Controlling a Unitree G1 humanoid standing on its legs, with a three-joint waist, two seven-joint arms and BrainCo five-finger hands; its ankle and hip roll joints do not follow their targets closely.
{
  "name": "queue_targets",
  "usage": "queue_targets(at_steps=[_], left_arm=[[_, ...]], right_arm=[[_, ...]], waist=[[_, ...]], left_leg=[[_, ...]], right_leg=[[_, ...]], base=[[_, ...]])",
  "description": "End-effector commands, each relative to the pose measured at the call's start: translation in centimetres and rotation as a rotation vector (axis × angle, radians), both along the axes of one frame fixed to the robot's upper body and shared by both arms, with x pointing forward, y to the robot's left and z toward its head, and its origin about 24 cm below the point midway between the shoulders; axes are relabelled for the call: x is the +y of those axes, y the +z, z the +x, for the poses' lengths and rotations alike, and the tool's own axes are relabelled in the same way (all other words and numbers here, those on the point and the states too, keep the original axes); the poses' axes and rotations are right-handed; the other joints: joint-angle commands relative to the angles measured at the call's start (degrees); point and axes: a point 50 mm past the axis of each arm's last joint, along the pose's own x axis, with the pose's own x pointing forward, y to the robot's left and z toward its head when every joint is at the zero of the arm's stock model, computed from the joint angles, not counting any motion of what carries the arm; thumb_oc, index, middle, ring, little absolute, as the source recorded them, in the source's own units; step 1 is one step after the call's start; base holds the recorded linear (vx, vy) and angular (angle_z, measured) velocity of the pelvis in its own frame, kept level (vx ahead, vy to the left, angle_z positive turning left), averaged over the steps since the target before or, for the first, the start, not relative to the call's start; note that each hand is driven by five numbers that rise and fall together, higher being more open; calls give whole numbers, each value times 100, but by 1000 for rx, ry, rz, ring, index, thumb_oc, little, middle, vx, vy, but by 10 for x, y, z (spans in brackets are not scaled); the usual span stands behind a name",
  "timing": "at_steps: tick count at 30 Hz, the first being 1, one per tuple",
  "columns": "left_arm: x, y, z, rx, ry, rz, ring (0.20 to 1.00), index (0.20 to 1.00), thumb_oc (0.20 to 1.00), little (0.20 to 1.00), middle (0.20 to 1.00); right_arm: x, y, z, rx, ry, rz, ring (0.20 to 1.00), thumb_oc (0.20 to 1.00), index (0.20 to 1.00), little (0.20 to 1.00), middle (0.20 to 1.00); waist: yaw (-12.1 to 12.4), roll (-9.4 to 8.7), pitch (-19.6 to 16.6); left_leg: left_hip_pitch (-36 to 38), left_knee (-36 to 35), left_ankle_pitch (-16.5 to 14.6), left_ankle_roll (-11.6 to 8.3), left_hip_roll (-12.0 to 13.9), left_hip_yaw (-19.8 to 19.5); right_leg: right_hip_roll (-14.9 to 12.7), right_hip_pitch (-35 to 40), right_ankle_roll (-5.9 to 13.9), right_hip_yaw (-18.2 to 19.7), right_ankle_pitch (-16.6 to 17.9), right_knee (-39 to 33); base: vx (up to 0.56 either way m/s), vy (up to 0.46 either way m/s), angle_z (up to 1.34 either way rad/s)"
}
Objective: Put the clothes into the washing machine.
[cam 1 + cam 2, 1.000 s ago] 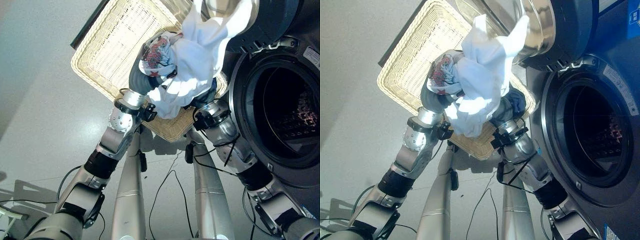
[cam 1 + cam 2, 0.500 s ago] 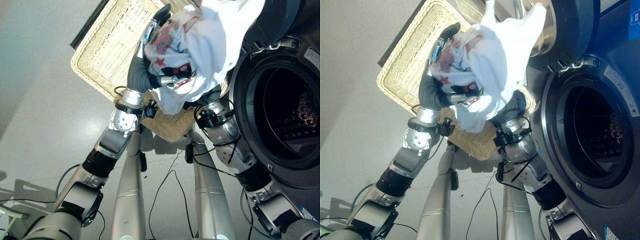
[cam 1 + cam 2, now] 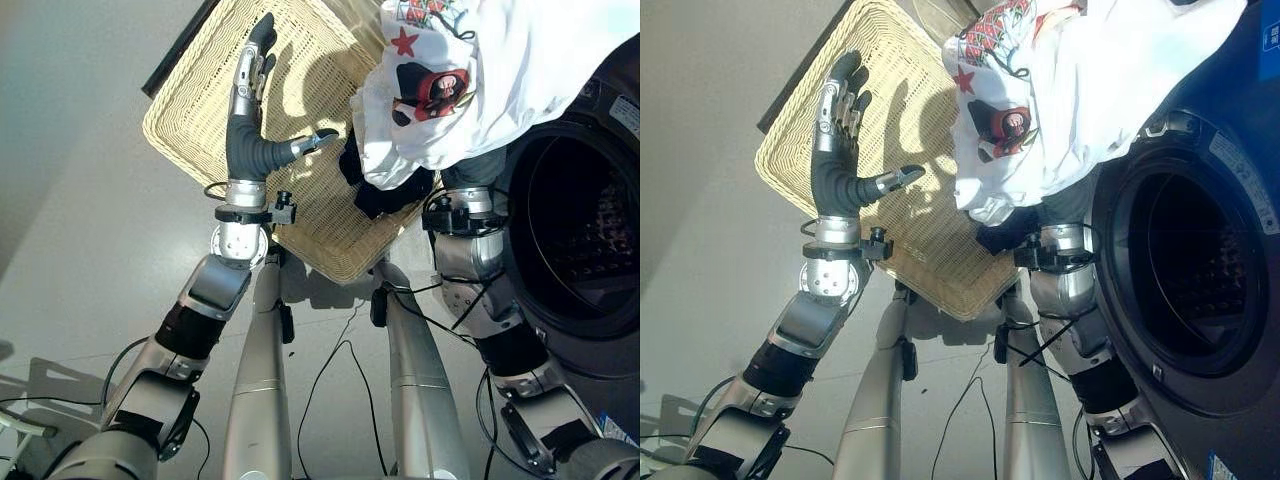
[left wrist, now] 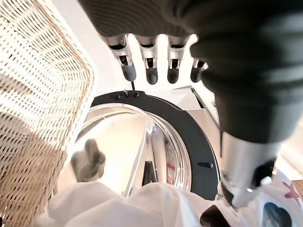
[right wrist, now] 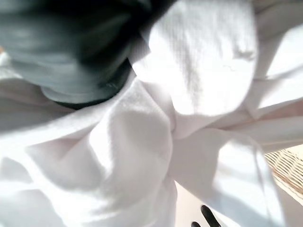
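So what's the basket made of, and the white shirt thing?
The basket looks like woven wicker or rattan, pale straw-coloured and matte: you can see the criss-cross weave and a braided rim. The shirt looks like soft cotton-type cloth, white with a red and black print: it folds, bunches and hangs loosely. The exact fibre can't be told.

Strong light fell from above and behind the raised left hand (image 3: 246, 130), throwing that hand's hard-edged shadow onto the wicker basket (image 3: 190, 110) beside it. The white garment (image 3: 520, 70) over the right arm was close to washed out, its folds barely readable. The washing machine drum (image 3: 580, 225) stayed dark. Glare streaked the glass door (image 4: 142, 142) beyond the left fingertips (image 4: 151, 75), and the nearest cover was blurred.
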Motion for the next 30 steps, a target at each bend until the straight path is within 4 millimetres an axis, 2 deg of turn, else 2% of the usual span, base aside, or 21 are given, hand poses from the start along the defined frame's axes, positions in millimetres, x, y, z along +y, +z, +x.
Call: queue_targets(at_steps=[1,4,6,8,9,10,11,14,16,17,23,25,27,30], left_arm=[[5,14,-7,-92,38,-46,1000,1000,1000,1000,1000],[7,13,-5,-86,51,-57,1000,1000,1000,1000,1000],[12,4,-1,-67,90,-97,1000,1000,1000,1000,1000],[14,0,2,-54,102,-117,1000,1000,1000,1000,1000],[18,-7,7,-32,133,-142,1000,1000,1000,1000,1000],[19,-8,8,-30,140,-144,1000,1000,1000,1000,1000],[22,-13,12,-3,154,-171,1000,1000,1000,1000,1000],[28,-21,20,19,210,-192,1000,1000,1000,1000,1000],[34,-26,28,52,238,-225,1000,1000,1000,1000,1000],[39,-28,34,67,269,-232,1000,1000,1000,1000,1000],[46,-32,50,121,340,-241,1000,1000,1000,1000,1000],[47,-31,54,130,352,-238,1000,1000,1000,1000,1000],[49,-32,64,165,390,-229,1000,1000,1000,1000,1000],[52,-31,70,188,408,-230,1000,1000,1000,1000,1000]], right_arm=[[-10,30,-39,-266,-52,92,200,200,200,200,200],[-10,27,-36,-240,-54,92,200,200,200,200,200],[-11,14,-22,-121,-48,88,200,200,200,200,200],[-12,7,-16,-72,-61,88,200,200,200,200,200],[-16,-7,-5,16,-73,107,200,200,200,200,200],[-17,-10,-3,30,-78,110,200,200,200,200,200],[-22,-21,5,107,-96,128,200,200,200,200,200],[-34,-38,18,207,-152,140,200,200,200,200,200],[-47,-53,28,294,-210,152,200,200,200,200,200],[-61,-66,36,364,-247,184,200,200,200,200,200],[-93,-99,52,531,-310,285,200,200,200,200,200],[-98,-104,55,563,-318,302,200,200,200,200,200],[-108,-120,63,659,-324,362,200,200,200,200,200],[-117,-128,66,710,-347,395,200,200,200,200,200]], waist=[[-151,166,-138],[-157,164,-138],[-171,173,-138],[-175,178,-138],[-188,176,-138],[-190,176,-138],[-202,174,-138],[-227,170,-138],[-245,163,-138],[-262,158,-138],[-291,135,-138],[-293,131,-138],[-296,129,-138],[-294,128,-138]], left_leg=[[-249,666,-526,-54,-277,123],[-255,673,-534,-58,-277,123],[-250,683,-530,-67,-274,140],[-249,679,-523,-70,-269,148],[-238,674,-515,-78,-256,159],[-234,673,-514,-80,-252,161],[-212,667,-506,-84,-244,171],[-197,661,-502,-95,-228,190],[-178,644,-490,-98,-211,215],[-167,639,-483,-114,-194,232],[-151,603,-470,-139,-176,247],[-154,604,-471,-142,-176,250],[-174,619,-473,-148,-173,248],[-196,622,-472,-157,-168,253]], right_leg=[[250,430,562,-301,1136,-1414],[251,419,563,-298,1139,-1411],[254,416,560,-291,1145,-1412],[258,413,558,-282,1142,-1407],[260,418,559,-271,1142,-1401],[259,420,561,-267,1140,-1399],[261,433,557,-259,1149,-1402],[256,445,558,-257,1153,-1410],[254,453,560,-248,1164,-1420],[254,462,558,-240,1162,-1423],[253,467,551,-233,1182,-1450],[255,459,548,-231,1184,-1448],[253,435,537,-231,1184,-1439],[243,419,531,-236,1186,-1448]], base=[[0,0,0],[0,0,0],[-1,16,0],[-3,33,0],[-4,34,0],[-5,42,0],[-3,30,0],[-1,22,0],[3,45,-1],[3,34,-1],[0,0,0],[0,0,0],[5,5,-2],[2,0,-1]])
